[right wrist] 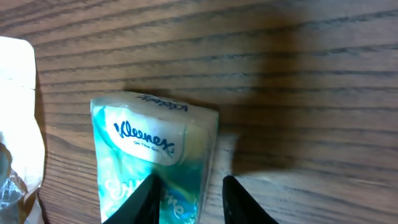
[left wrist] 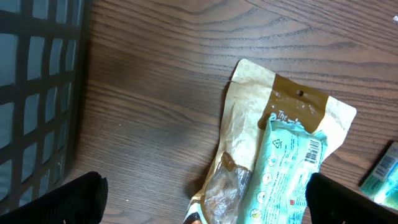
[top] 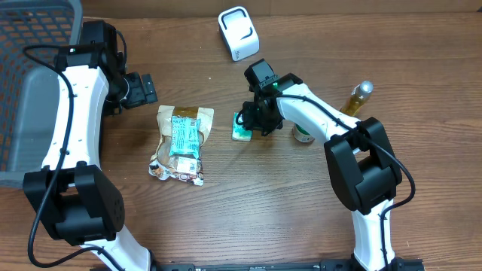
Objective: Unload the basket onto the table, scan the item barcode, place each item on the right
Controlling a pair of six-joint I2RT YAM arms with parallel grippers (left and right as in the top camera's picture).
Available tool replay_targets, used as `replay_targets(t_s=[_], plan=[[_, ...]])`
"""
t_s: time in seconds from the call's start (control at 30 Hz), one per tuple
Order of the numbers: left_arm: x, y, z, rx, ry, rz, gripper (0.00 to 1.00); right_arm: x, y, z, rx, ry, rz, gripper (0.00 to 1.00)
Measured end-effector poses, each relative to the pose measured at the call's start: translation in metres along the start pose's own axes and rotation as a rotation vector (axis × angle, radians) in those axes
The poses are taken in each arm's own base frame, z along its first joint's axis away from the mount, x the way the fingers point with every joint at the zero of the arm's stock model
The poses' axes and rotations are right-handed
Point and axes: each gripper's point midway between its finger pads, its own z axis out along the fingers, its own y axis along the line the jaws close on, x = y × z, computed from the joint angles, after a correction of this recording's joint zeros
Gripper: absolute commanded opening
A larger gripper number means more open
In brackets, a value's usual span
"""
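A teal Kleenex tissue pack [right wrist: 152,158] lies flat on the wooden table [top: 248,203], also visible from overhead as the tissue pack [top: 240,129]. My right gripper [right wrist: 189,202] hangs low over it, its jaws a little apart. One finger [right wrist: 144,200] is over the pack's face and the other finger [right wrist: 241,204] is over bare wood just past the pack's right edge. My left gripper [left wrist: 205,202] stands wide open above a brown snack bag [left wrist: 252,118] with a teal packet [left wrist: 283,180] on top, whose barcode [left wrist: 314,151] faces up. The white scanner [top: 238,32] stands at the back.
A dark mesh basket [top: 34,83] fills the far left. An amber bottle [top: 357,98] and a small can [top: 303,135] stand to the right of the right gripper. The snack bag pile [top: 181,143] lies left of centre.
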Motion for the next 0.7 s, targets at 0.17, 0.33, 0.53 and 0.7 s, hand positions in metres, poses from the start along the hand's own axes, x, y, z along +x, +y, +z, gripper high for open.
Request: replay_targets(t_s=[0.17,0.33,0.53,0.7], plan=[[0.0,0.0,0.0,0.0,0.0,0.0,1.0,-0.0001,0.0003,0.0026,-0.008,-0.005,-0.002,0.25],[0.0,-0.0001,0.0,0.0,0.0,0.0,1.0,-0.0003,0.0027,0.0028,-0.02,-0.005,-0.004,0.19],[0.0,-0.0001,0.0,0.0,0.0,0.0,1.0,0.0,0.0025,0.0027,-0.019,-0.005,-0.005,0.24],[0.0,-0.0001,0.0,0.0,0.0,0.0,0.99,0.0004,0.0025,0.0027,-0.018,-0.003,-0.004,0.24]])
